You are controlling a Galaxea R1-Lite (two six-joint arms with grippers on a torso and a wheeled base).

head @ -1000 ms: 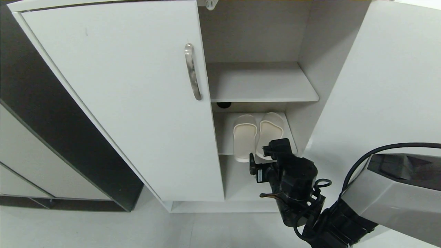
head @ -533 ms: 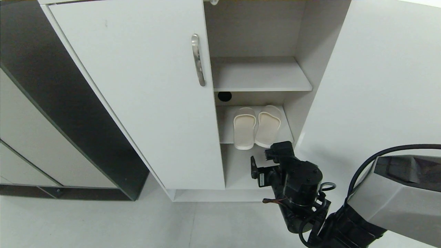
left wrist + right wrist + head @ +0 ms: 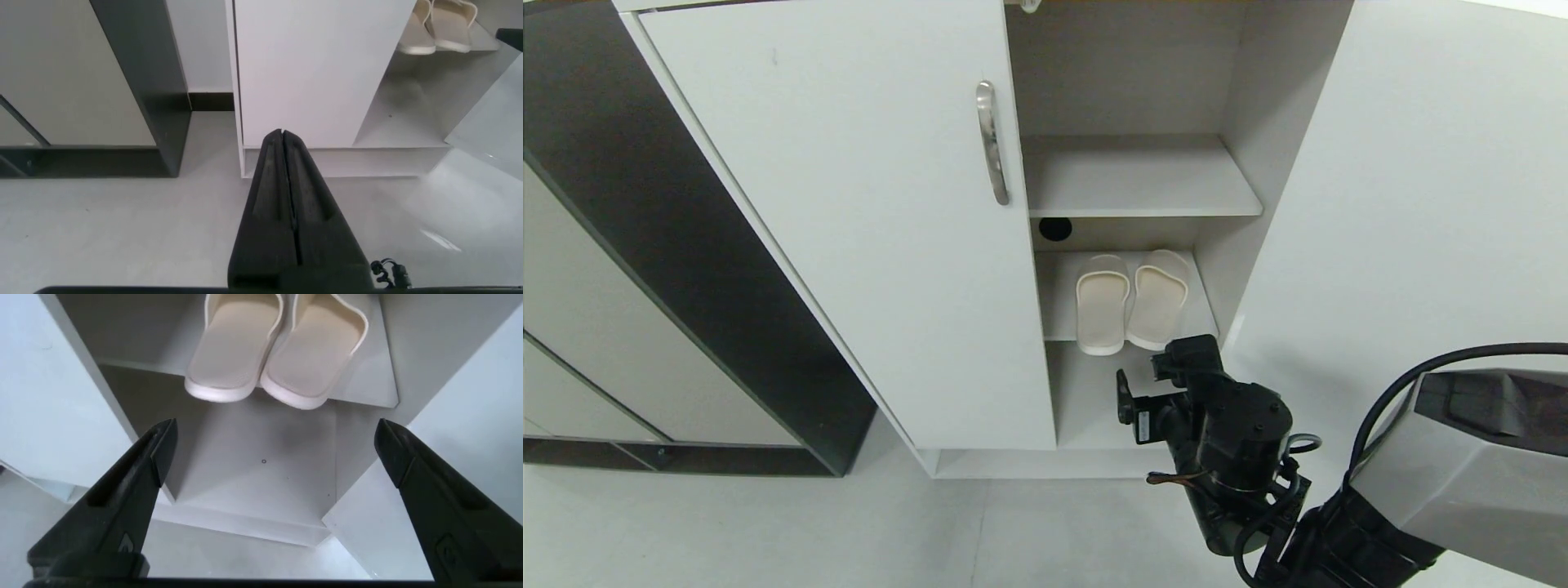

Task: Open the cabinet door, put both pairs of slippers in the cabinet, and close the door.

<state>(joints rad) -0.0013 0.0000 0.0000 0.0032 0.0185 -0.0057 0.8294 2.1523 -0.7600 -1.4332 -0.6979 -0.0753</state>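
One pair of slippers [image 3: 1134, 300] is lying side by side, heels outward, on the lower shelf [image 3: 1058, 304] of the cabinet [image 3: 1127, 73]. The right gripper [image 3: 275, 434], jaws wide apart and empty, is backing away from the heels, so this pair is judged placed and a second is remaining. The left gripper [image 3: 280, 137], fingers pressed together, is hanging low before the cabinet. Slippers: cream, smooth, rounded, foam-like; cabinet: flat matte white panels.

Cream slippers [image 3: 237, 343] together on cabinet shelf [image 3: 372, 376], jaws wide apart.
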